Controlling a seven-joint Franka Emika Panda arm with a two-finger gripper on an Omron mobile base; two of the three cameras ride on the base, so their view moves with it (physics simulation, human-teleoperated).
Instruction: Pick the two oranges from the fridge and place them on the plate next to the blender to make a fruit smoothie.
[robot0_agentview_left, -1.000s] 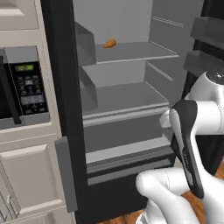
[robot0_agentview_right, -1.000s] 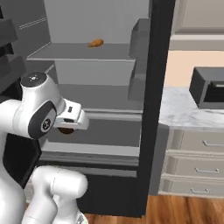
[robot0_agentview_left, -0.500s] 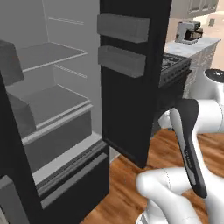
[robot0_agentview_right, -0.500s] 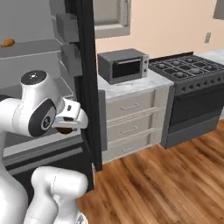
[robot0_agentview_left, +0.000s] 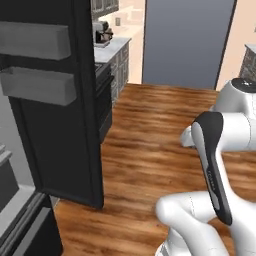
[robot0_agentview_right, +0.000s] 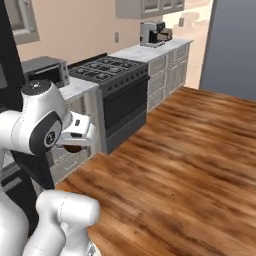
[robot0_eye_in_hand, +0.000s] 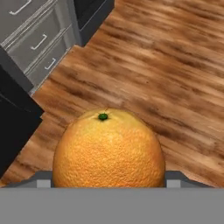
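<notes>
The arm is built of glossy white, rounded shells that swell into bulbous housings at the joints. A long black strip with faint pale lettering runs down one link, and a dark round joint cap bears a small white mark.

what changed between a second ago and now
The base turned away from the fridge: a second ago both base views faced its shelves, now they look over the wood floor with the stove alongside. That is camera motion, not the things moving. The arm pose looks unchanged, and the tool still carries an orange.
</notes>
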